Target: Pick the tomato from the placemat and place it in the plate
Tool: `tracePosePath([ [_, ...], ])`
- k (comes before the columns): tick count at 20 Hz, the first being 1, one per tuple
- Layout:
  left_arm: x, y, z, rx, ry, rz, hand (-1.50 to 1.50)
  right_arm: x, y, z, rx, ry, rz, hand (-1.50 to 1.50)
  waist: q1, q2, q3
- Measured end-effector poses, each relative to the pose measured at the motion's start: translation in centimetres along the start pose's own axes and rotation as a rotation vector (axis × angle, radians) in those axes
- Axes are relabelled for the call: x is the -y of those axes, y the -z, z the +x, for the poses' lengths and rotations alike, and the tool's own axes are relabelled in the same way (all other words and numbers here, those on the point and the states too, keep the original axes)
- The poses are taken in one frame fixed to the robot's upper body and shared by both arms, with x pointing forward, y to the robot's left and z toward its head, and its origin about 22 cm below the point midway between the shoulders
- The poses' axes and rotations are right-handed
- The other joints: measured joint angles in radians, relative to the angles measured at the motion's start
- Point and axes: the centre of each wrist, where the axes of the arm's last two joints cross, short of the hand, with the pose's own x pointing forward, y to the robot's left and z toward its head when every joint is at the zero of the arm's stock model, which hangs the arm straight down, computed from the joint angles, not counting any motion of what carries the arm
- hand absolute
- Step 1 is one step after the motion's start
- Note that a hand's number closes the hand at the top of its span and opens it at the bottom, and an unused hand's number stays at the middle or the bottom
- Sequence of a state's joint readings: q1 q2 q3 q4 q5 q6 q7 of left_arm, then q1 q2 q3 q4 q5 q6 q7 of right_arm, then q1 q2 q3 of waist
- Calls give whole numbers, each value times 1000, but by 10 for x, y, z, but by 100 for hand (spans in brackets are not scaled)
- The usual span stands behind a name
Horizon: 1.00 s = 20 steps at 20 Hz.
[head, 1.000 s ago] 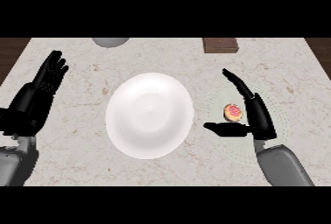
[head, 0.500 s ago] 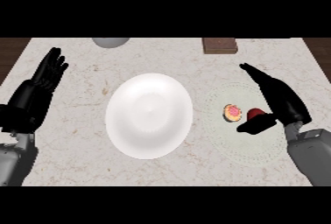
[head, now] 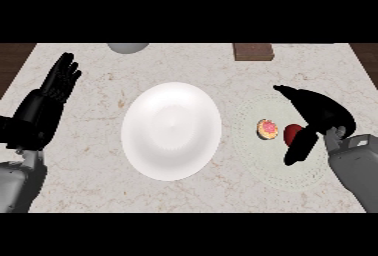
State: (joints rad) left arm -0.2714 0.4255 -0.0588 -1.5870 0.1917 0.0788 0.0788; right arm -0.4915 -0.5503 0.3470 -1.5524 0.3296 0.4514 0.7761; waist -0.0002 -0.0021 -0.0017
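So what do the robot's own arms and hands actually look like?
Both forearms are plain grey and blocky. The right forearm comes in at the lower right, the left forearm at the lower left. Each ends in a glossy black hand with slim fingers and a thumb: the left hand and the right hand. No cables or markings show.

Single head view, looking steeply down on the surface (head: pixel 96 70) from above the robot's own position, facing away from the body so both forearms enter from the lower edge. Close enough that the plate (head: pixel 171 131) sits mid-frame, left hand (head: pixel 53 92) at the left edge, right hand (head: pixel 317 112) at the right. No second view to overlap with.
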Motion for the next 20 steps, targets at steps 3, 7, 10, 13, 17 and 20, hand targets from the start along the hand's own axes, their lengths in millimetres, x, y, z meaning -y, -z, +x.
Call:
tracePosePath([
  [3, 2, 1, -1, -1, 6, 2, 0, 2, -1, -1, -40, -28, 13, -150, 0, 1, 1],
  [7, -6, 0, -2, -1, 2, -3, 0, -8, 8, -4, -98, -69, 9, -150, 3, 2, 1],
  [10, -1, 3, -1, -2, -2, -4, 0, -13, 17, -12, -151, -97, 21, -150, 3, 2, 1],
  [13, 2, 2, -1, -1, -3, -3, 0, -18, 22, -22, -191, -111, 38, -150, 3, 2, 2],
  [17, -2, 4, -4, 3, 1, 0, 0, -21, 29, -32, -222, -115, 55, -150, 2, 2, 2],
  [20, 0, 5, -3, 6, 0, -2, 0, -29, 37, -39, -226, -112, 76, -150, 3, 2, 2],
])
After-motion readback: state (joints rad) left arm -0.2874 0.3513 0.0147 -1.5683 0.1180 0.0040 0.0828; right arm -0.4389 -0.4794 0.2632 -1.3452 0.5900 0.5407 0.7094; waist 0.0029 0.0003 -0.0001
